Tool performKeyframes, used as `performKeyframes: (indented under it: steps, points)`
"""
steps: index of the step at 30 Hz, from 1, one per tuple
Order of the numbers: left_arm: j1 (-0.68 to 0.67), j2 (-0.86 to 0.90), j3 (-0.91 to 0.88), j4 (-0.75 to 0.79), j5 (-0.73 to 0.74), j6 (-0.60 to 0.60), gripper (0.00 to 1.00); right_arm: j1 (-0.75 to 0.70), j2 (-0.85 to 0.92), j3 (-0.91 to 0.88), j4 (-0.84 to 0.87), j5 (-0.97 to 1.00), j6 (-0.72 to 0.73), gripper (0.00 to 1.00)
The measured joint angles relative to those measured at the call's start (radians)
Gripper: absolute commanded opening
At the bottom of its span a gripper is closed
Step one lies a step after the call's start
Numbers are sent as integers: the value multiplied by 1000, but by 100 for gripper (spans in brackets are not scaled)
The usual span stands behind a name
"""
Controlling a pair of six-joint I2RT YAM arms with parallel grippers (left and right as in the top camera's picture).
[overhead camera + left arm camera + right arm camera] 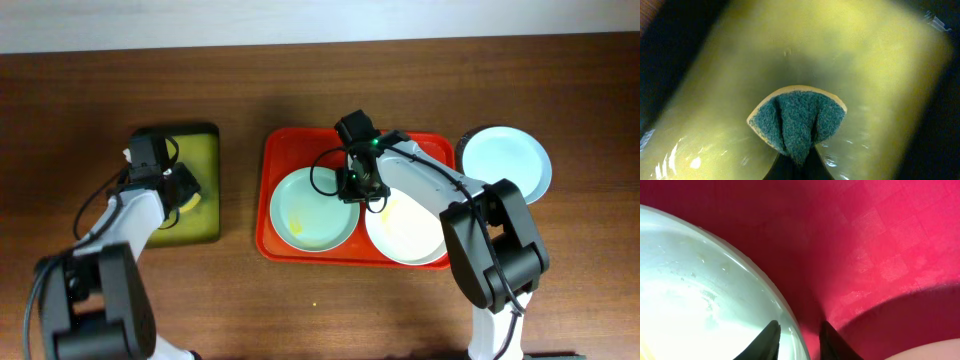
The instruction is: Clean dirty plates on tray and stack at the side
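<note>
Right gripper (pixel 800 327), pointed down, parted astride plate (pixel 700 295) rim; left gripper (pixel 797 162) clenches sponge (pixel 797 120).

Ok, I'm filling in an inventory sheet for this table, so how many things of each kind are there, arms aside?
Plates: 3 (mint green plate, white plate, pale blue plate)
Trays: 2 (red tray, black-rimmed yellow-green tray)
Sponges: 1 (sponge)
Total: 6
</note>
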Motion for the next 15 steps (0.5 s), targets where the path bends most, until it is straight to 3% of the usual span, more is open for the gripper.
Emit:
performKeyframes:
  steps: [3, 5, 9, 11, 15]
  points:
    - [0, -256, -1, -32, 81, 0, 0, 0, 0, 0, 0, -1, 0, 28]
    - [-6, -322, -1, -89, 221, 0, 0, 0, 0, 0, 4, -8, 3, 4]
    - [-216, -274, 0, -203, 367, 2, 0, 0, 0, 0, 3, -58, -7, 4]
    - [-354, -194, -1, -188, 368, 5, 0, 0, 0, 0, -16, -69, -6, 4]
    - [-458, -92, -1, -107, 370, 5, 0, 0, 0, 0, -34, -74, -6, 4]
